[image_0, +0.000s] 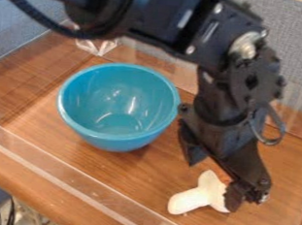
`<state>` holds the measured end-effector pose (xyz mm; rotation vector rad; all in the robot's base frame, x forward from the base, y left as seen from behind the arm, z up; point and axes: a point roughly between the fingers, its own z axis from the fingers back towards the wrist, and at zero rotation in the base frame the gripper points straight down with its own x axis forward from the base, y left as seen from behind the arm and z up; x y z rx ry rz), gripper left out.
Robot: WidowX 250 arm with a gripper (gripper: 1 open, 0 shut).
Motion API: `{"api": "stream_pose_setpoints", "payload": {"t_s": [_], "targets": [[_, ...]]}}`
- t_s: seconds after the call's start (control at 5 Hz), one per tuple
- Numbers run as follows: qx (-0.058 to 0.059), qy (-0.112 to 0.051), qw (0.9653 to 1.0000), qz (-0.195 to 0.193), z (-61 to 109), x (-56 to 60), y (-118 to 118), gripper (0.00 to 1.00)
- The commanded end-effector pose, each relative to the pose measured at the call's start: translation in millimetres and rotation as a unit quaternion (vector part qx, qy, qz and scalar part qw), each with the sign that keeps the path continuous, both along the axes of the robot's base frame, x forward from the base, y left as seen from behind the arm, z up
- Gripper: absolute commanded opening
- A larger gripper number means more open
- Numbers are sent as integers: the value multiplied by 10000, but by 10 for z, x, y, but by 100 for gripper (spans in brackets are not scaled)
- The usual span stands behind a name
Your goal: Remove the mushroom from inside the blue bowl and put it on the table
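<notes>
Pincer (pixel 227 181) open above mushroom (pixel 198 197), near table (pixel 39 82) edge

one mushroom (pixel 198 196), one blue bowl (pixel 116 105)

The mushroom (pixel 198 197) lies on the table (pixel 39 87), right of the blue bowl (pixel 117 106).
</notes>
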<state>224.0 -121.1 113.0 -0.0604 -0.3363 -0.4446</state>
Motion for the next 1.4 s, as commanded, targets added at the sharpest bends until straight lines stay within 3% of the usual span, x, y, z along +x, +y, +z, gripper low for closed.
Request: {"api": "stream_pose_setpoints", "payload": {"t_s": [0.0, 0.2, 0.8, 1.0, 1.2], "targets": [[-125, -187, 9997, -111, 124, 19, 34, 100], [-109, -136, 9997, -197, 60, -22, 122, 100], [32, 19, 9993, -368, 143, 107, -42, 100], [35, 72, 9987, -496, 12, 97, -189, 100], [18, 103, 9983, -567, -92, 85, -282, 0]]}}
